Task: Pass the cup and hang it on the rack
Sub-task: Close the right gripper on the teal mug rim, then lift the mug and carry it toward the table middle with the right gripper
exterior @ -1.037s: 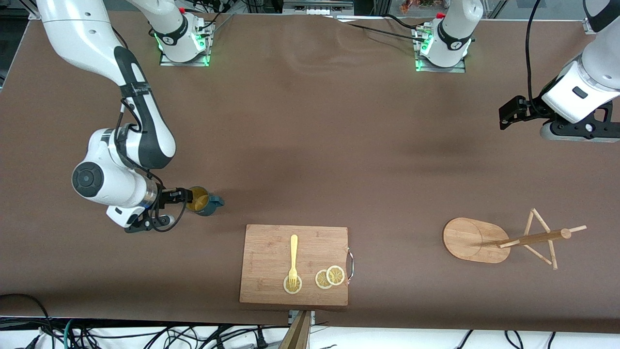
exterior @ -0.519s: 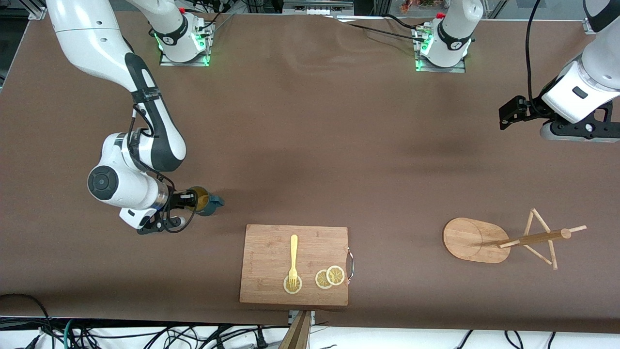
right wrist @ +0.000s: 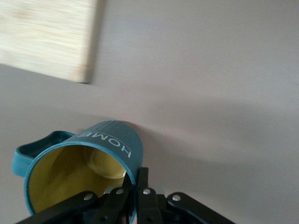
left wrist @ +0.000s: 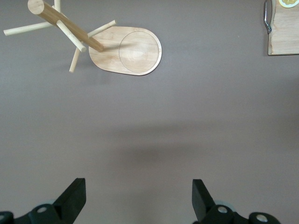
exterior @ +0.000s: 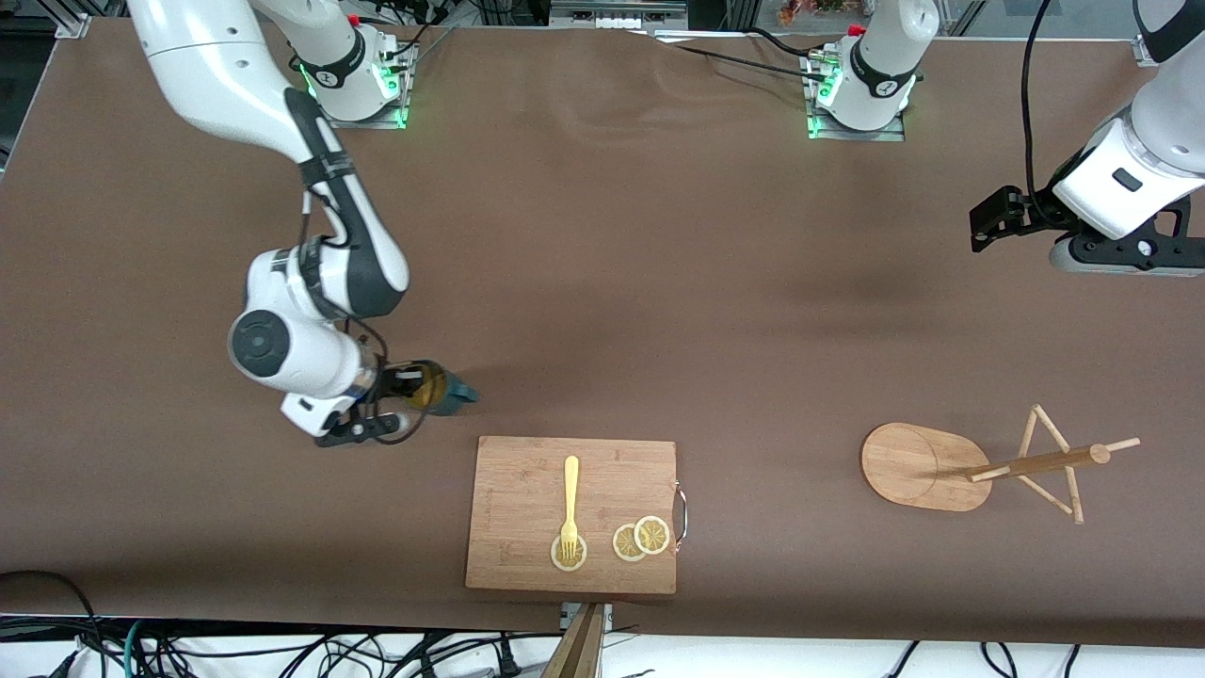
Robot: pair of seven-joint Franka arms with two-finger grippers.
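My right gripper (exterior: 411,384) is shut on the rim of the teal cup (exterior: 438,389) and holds it tilted over the table beside the cutting board's corner. In the right wrist view the cup (right wrist: 84,163) shows its yellow inside and its loop handle, with one finger inside and one outside the wall at the gripper (right wrist: 136,179). The bamboo rack (exterior: 979,461) stands toward the left arm's end of the table; it also shows in the left wrist view (left wrist: 107,44). My left gripper (left wrist: 139,198) is open and empty, and the left arm waits high over that end.
A wooden cutting board (exterior: 527,471) lies near the front edge with a yellow fork (exterior: 570,504) and lemon slices (exterior: 640,538) on it. Its metal handle faces the rack. Brown table cloth covers the table.
My right arm has carried the cup off its spot and toward the middle of the table, to the cutting board's corner. The left arm has not moved.
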